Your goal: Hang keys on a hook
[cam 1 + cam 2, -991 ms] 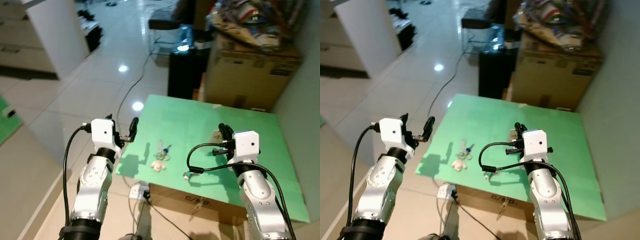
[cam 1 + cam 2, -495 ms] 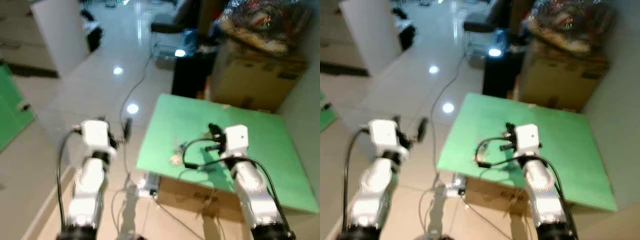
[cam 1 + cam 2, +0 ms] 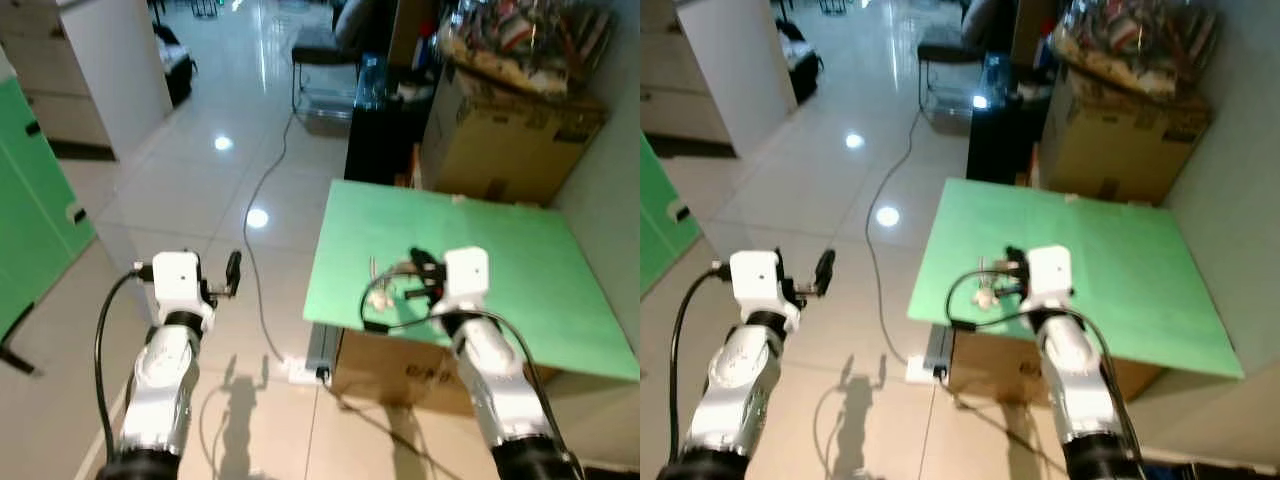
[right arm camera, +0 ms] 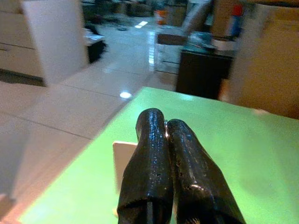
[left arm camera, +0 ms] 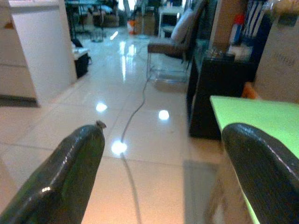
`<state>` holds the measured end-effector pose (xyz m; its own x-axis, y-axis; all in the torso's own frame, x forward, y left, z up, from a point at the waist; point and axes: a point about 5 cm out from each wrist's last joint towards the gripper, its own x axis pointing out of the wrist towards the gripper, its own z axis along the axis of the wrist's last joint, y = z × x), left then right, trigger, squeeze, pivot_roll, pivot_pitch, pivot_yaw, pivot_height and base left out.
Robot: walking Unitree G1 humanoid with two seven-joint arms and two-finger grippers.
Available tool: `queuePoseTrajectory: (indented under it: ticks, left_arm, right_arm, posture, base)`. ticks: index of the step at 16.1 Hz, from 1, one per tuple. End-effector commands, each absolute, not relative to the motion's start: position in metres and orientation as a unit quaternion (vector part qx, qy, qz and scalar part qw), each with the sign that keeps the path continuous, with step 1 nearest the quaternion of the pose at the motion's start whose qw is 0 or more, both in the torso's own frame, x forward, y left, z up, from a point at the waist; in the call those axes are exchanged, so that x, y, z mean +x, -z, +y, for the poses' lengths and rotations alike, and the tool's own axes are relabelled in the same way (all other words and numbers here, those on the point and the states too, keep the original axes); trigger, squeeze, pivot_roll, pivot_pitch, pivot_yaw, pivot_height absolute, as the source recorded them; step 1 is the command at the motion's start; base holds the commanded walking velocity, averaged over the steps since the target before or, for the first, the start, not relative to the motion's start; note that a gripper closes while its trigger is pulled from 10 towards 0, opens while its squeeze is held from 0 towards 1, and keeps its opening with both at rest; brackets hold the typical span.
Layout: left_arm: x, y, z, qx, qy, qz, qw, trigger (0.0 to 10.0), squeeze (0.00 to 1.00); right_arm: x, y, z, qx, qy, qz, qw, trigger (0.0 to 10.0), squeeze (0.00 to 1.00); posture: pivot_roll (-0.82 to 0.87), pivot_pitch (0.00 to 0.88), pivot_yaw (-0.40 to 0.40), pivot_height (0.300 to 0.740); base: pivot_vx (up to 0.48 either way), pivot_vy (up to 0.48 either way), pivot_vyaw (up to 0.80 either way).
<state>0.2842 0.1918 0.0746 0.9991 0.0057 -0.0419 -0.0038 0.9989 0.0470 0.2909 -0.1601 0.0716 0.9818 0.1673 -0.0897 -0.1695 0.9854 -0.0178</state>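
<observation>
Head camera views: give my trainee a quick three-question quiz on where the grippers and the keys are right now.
1. True or false: the left gripper is above the green table.
2. The right gripper has its fingers: A) wide apart, B) shut together, C) round a cup.
3. Fill in: on the table, the keys lie to the robot's ____ of the right gripper.

Key: 1 false, it is out over the floor, with its fingers apart. 2 B. 3 left.
</observation>
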Motion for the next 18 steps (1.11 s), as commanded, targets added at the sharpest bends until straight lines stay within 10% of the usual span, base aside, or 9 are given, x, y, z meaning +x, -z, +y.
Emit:
queuePoseTrajectory:
  ticks: [1, 6, 7, 8, 18]
  left_arm:
    - [0.289, -0.078, 0.188, 0.037, 0.000, 0.015, 0.999, 10.0, 0.00]
    - [0.292, -0.075, 0.187, 0.051, -0.003, 0.026, 0.998, 10.0, 0.00]
    - [0.293, -0.075, 0.186, 0.049, -0.003, 0.025, 0.998, 10.0, 0.00]
    - [0.294, -0.075, 0.184, 0.046, 0.001, 0.022, 0.999, 10.0, 0.00]
    - [0.270, -0.039, 0.198, 0.022, -0.005, 0.072, 0.997, 10.0, 0.00]
  right_arm:
    - [0.291, -0.071, -0.174, -0.024, -0.055, 0.052, 0.997, 0.0, 0.00]
    - [0.281, -0.058, -0.190, -0.070, -0.026, 0.091, 0.993, 0.0, 0.00]
    - [0.281, -0.058, -0.188, -0.070, -0.030, 0.092, 0.993, 8.4, 0.00]
    - [0.281, -0.058, -0.184, -0.062, -0.036, 0.088, 0.994, 10.0, 0.00]
    - [0.274, -0.064, -0.189, -0.077, -0.060, 0.075, 0.992, 10.0, 0.00]
  posture:
    - [-0.04, 0.000, 0.009, 0.740]
    - [-0.07, 0.000, 0.027, 0.740]
    - [-0.06, 0.000, 0.026, 0.740]
    - [-0.06, 0.000, 0.026, 0.740]
    - [-0.07, 0.000, -0.027, 0.740]
  base:
    - [0.000, -0.424, 0.00]
    - [0.111, -0.338, 0.00]
    - [0.000, 0.000, 0.00]
    - [0.000, 0.000, 0.00]
    - [0.000, 0.000, 0.45]
